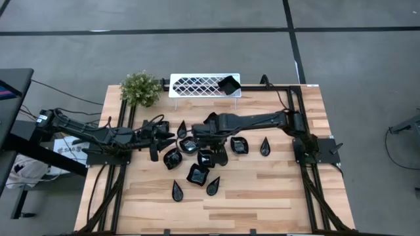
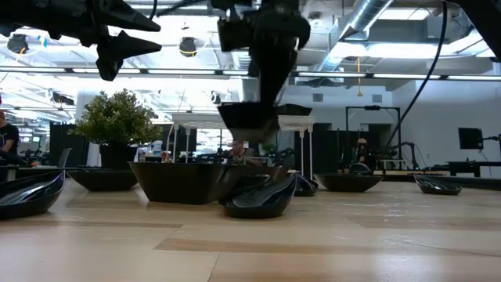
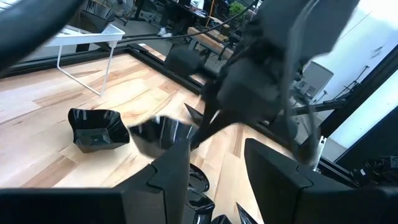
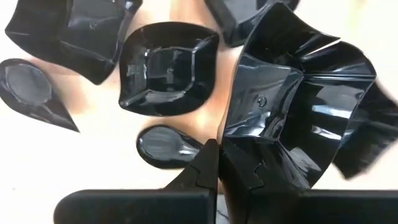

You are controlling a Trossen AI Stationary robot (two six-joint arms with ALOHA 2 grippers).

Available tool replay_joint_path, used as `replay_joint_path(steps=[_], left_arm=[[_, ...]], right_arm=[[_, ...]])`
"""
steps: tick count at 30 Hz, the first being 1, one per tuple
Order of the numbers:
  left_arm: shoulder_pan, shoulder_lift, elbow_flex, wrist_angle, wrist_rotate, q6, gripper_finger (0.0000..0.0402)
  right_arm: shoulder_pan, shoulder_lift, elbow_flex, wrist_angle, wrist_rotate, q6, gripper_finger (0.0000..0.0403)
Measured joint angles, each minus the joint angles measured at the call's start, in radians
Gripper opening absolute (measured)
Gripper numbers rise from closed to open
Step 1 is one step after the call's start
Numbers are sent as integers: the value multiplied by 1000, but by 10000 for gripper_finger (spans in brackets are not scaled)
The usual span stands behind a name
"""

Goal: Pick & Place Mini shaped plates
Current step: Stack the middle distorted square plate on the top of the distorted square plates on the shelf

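Several mini shaped plates (image 1: 197,174), glossy black teardrops and wavy-edged squares, lie on the wooden table around its middle. My right gripper (image 4: 219,149) reaches in from the right, points down over the cluster and is shut on one wavy-edged square plate (image 4: 298,81). In the low view that plate (image 2: 249,119) hangs above the others. My left gripper (image 3: 217,180) hovers open and empty just left of the cluster (image 1: 159,136). One more plate (image 1: 228,85) sits on the right end of the white lattice tray (image 1: 197,85). My right gripper pinches the wavy-edged plate by its rim (image 4: 235,138) between the two fingertips, at one side of the plate. The fingers come from above, pointing down. The plate hangs below them, hollow side up and roughly level, lifted clear of the table and the other plates.
A small green potted plant (image 1: 140,88) stands at the far left corner beside the tray. Teardrop plates (image 1: 265,146) lie toward the right and near side (image 1: 177,190). Bare wood (image 1: 275,196) stretches along the near edge.
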Motion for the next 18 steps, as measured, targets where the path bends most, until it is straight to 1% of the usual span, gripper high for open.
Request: replay_joint_path(steps=[7,11,14,16,18], left_arm=[[1,0,0,1,0,-2,155],[0,0,0,8,-12,-2,155],[0,0,0,9,-30,-12,155],[0,0,0,11,-45,-25,155],[0,0,0,12,-59,-29,155]], right_arm=[[-6,0,189,-147,183,-67,2],[-41,-1,296,-212,305,-134,2],[-85,-1,368,-241,369,-195,2],[-120,-7,389,-240,395,-242,2],[-164,-34,370,-231,413,-305,2]])
